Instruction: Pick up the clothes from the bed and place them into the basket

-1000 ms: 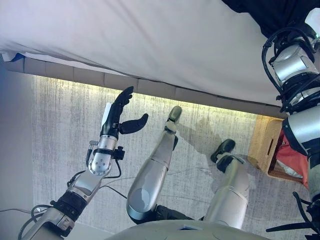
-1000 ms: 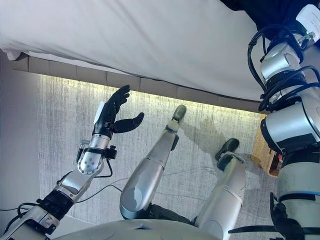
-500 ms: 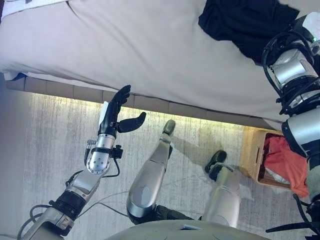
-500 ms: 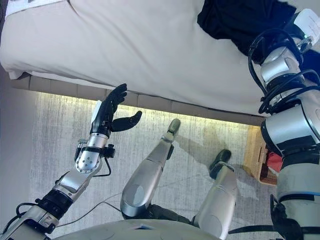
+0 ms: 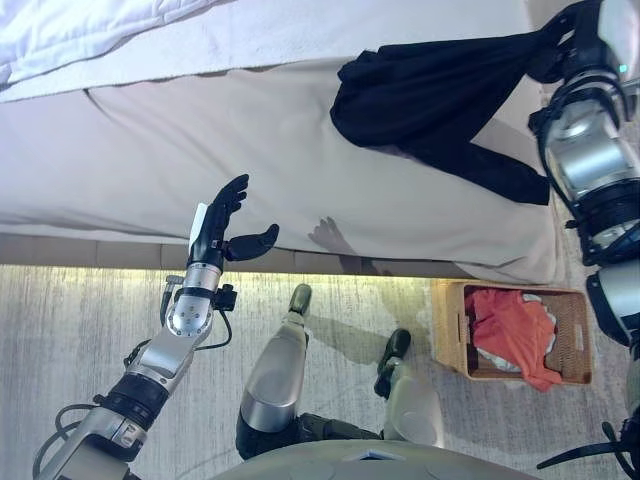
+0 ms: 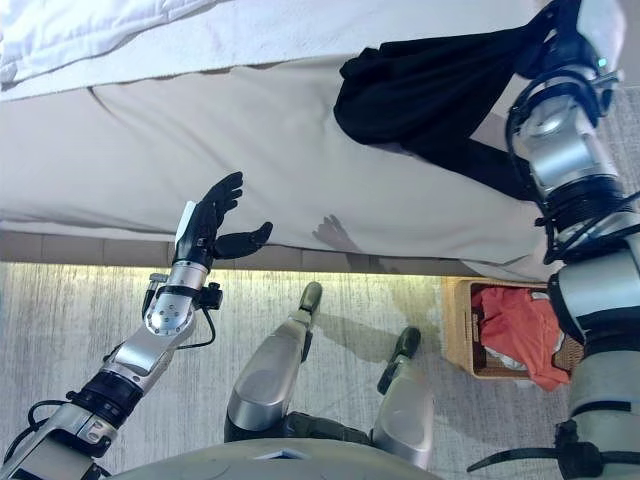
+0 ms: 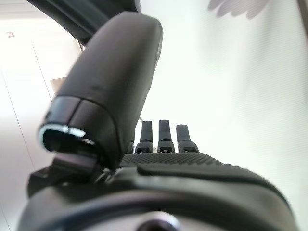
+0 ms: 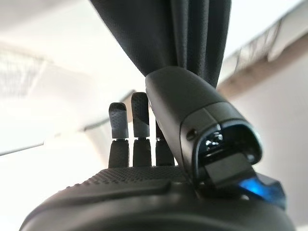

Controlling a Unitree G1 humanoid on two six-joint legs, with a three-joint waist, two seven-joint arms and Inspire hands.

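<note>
Pinching black garment (image 5: 430, 95) — right hand (image 8: 159, 139), left hand (image 5: 222, 225) splayed

The wide beige mattress top of the bed (image 5: 250, 150) lies bare across its middle and left part, giving open room there. A rumpled white quilt (image 5: 80, 30) occupies the far left corner. A black garment (image 5: 430, 100) drapes over the right part of the bed, bunched up toward the right hand (image 5: 560, 45), whose thumb and fingers pinch its cloth. The woven wicker basket (image 5: 575, 335) stands on the grey carpet just beside the bed's right corner; an orange-red cloth (image 5: 505, 330) fills much of its opening. The left hand (image 5: 222, 225), fingers spread, hangs over the bed's front edge with bare beige cover beneath.
</note>
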